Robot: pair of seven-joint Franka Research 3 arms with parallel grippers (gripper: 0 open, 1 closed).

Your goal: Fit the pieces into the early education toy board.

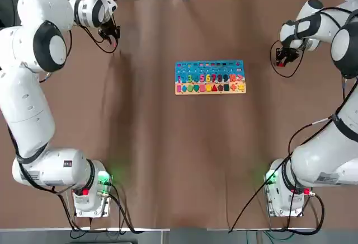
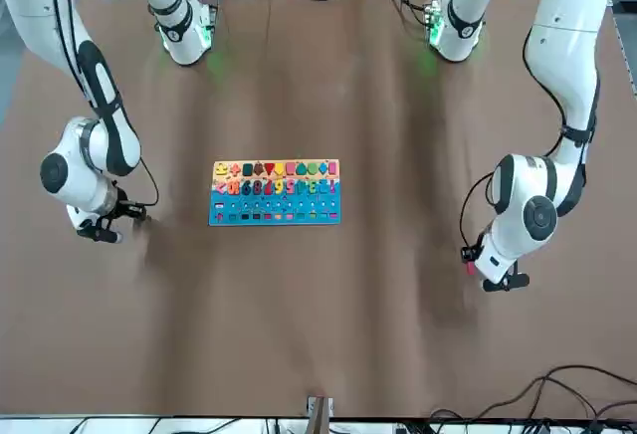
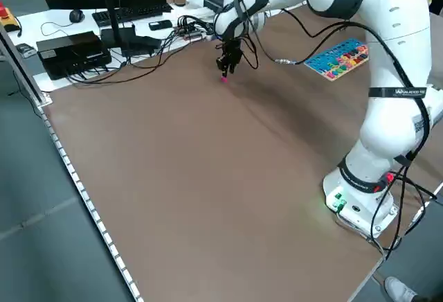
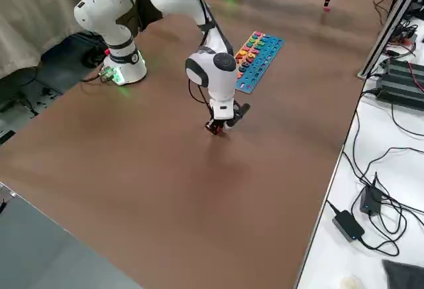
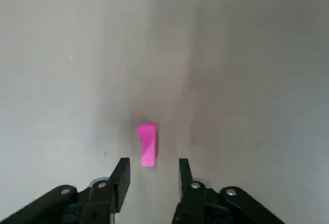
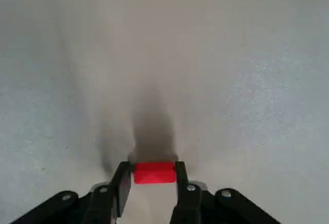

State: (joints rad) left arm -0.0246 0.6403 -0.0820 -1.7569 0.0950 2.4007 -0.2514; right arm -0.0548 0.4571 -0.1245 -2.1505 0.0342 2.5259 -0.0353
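Board, top view: the toy board [image 1: 210, 77] lies flat on the counter [image 1: 168, 154], between the arms and well apart from both; blue upper part, pale strip below, rows of multicoloured numbers and shapes.
Fitting, top view: judged well advanced, most places looking filled; open slots cannot be told at this size.
Board, front view: both grippers are away from it, so no piece is being seated.
Left gripper, left side view: low at the counter's far part [image 3: 225, 66], over a pink piece [image 3: 224, 80].
Right gripper, right side view: low at the counter [image 4: 218, 124], off the board's near short end.
Pink piece, left wrist view: a slim, one-shaped bit lying on the counter; left fingers [image 5: 121, 185] spread, not touching it.
Red piece, right wrist view: a small smooth block [image 6: 154, 173], pinched by the right fingers [image 6: 122, 185].
Outstanding: at least these two pieces remain to be fitted, in the inspector's judgement.
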